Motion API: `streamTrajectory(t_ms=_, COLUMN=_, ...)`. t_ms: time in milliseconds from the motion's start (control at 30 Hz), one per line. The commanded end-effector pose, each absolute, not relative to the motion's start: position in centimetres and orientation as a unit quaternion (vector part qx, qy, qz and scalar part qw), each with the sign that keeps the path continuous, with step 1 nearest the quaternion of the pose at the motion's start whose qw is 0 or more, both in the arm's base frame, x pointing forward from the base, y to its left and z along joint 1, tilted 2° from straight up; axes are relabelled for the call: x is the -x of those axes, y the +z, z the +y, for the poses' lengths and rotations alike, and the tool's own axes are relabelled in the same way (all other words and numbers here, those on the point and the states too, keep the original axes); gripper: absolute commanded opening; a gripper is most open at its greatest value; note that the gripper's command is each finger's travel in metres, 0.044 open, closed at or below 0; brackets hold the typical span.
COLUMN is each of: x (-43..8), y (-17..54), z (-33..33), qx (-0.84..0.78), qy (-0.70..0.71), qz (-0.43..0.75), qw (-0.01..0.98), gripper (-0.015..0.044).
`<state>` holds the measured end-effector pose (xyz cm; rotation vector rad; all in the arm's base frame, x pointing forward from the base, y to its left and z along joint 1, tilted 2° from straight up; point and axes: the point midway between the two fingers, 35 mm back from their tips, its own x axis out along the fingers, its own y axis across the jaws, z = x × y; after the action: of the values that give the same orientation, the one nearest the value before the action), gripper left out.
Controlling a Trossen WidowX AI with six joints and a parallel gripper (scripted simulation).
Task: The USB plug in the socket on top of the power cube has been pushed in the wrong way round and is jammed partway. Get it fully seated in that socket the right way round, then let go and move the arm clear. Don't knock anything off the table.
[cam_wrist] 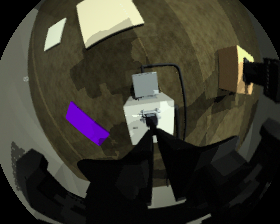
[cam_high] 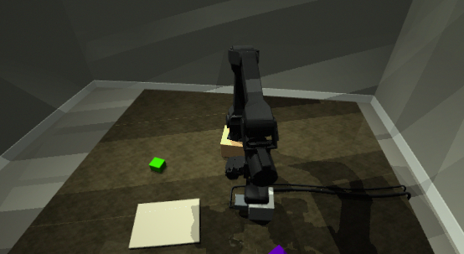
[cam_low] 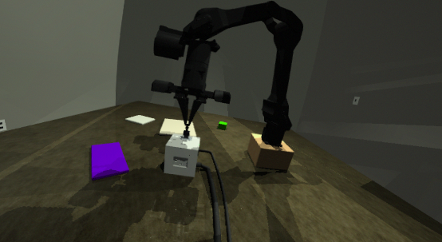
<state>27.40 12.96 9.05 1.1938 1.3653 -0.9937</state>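
Observation:
The white power cube (cam_high: 261, 214) (cam_low: 173, 155) (cam_wrist: 165, 128) stands on the table, with a socket visible on one side face in the exterior view. The small dark USB plug (cam_low: 186, 133) (cam_wrist: 151, 119) is upright at the cube's top. My gripper (cam_low: 187, 127) (cam_wrist: 153, 132) is shut on the plug, pointing down from directly above the cube. In the top view the arm hides the plug and fingertips. The plug's metal end and the top socket's opening are too small and covered to make out, so its depth and which way round it is cannot be told.
A grey block (cam_high: 240, 200) (cam_wrist: 145, 84) adjoins the cube. Black cables (cam_high: 335, 190) (cam_low: 213, 192) (cam_wrist: 182, 90) run beside it. A purple slab (cam_low: 108, 158) (cam_wrist: 86, 124), cream panel (cam_high: 167, 223) (cam_low: 175, 126) (cam_wrist: 106, 22), pale tile (cam_low: 140, 119) (cam_wrist: 55, 35) and green cube (cam_high: 157, 164) (cam_low: 222, 125) lie around.

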Motion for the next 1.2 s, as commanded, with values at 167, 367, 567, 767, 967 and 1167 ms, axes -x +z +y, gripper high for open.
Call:
streamTrajectory(t_ms=167, x=-27.42, y=8.88, z=13.01, qx=-0.495, qy=-0.411, qz=0.569, qw=0.512, gripper=0.0000)
streamTrajectory(t_ms=367, x=-27.42, y=8.81, z=13.01, qx=-0.495, qy=-0.411, qz=0.569, qw=0.512, gripper=0.0000)
streamTrajectory(t_ms=567, x=-27.42, y=8.74, z=13.01, qx=-0.495, qy=-0.411, qz=0.569, qw=0.512, gripper=0.0000)
streamTrajectory(t_ms=767, x=-27.42, y=8.66, z=13.02, qx=-0.495, qy=-0.411, qz=0.569, qw=0.512, gripper=0.0000)
streamTrajectory(t_ms=967, x=-27.43, y=8.59, z=13.02, qx=-0.495, qy=-0.411, qz=0.569, qw=0.512, gripper=0.0000)
streamTrajectory(t_ms=1167, x=-27.43, y=8.52, z=13.02, qx=-0.495, qy=-0.411, qz=0.569, qw=0.512, gripper=0.0000)
